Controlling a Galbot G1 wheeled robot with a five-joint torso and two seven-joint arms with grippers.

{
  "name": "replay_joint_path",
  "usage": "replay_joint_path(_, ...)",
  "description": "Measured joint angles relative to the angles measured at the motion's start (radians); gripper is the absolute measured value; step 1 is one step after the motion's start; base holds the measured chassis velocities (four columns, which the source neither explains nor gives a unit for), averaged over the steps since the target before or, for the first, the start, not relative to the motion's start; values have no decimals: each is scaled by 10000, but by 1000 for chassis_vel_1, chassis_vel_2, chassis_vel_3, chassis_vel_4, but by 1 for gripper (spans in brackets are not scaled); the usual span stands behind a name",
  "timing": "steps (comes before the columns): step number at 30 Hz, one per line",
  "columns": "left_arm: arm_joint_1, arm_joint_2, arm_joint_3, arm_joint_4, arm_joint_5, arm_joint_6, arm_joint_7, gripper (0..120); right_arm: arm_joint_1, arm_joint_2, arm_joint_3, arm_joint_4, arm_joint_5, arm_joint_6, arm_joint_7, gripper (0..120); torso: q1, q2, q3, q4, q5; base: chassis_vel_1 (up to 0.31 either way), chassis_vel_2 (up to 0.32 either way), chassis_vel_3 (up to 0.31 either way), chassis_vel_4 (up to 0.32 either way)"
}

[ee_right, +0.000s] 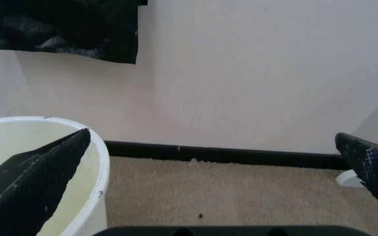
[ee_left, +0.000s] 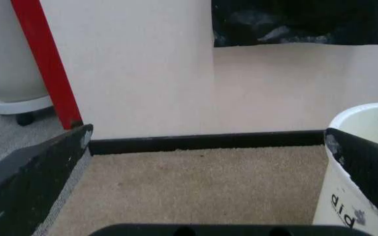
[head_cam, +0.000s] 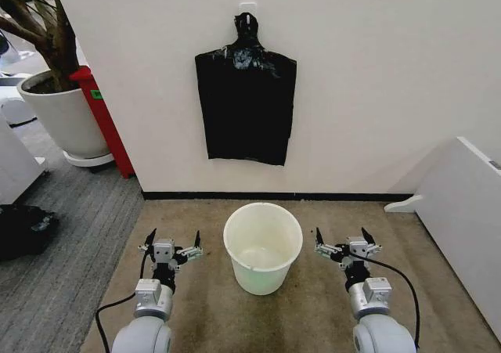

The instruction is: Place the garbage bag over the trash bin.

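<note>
A: Bag (head_cam: 246, 106) where?

B: Hung flat on wall (head_cam: 376, 79), off a hook at top, knotted neck up, bottom hem free. Straight above and behind bin (head_cam: 263, 247).

A: And bin?

B: On carpet (head_cam: 313, 314), near the black skirting, upright, empty, mouth open. Between the two grippers, apart from both.

A: Grippers?

B: Left gripper (head_cam: 171, 239) low on carpet side, fingers spread, nothing held. Right gripper (head_cam: 344, 238) same, spread wide, empty. Both aimed at wall.

A: Handling?

B: Prob. v. light, thin, limp, slick film. No stiffness, so likely to sag and cling once off the hook. Tears easy if snagged on a fingertip. Bin light too, likely to skid or tip if bag drags its rim.

A: Where to grab?

B: Best guess: lower hem corners, one per gripper, pinch firm on a fold, not single layer. Or shoulders below the knot to lift off hook.

A: Room?

B: Open carpet either side of bin. Wall close behind, little depth there. White panel (head_cam: 466, 212) at right, red post (head_cam: 102, 118) and pot (head_cam: 63, 114) off left, well apart.
</note>
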Motion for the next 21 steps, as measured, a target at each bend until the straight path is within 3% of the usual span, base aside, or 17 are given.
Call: replay_joint_path(21, 0, 0, 0, 0, 0, 0, 0, 120, 0, 0, 0, 0, 0, 0, 0, 120, 0, 0, 0, 0, 0, 0, 0, 0, 0)
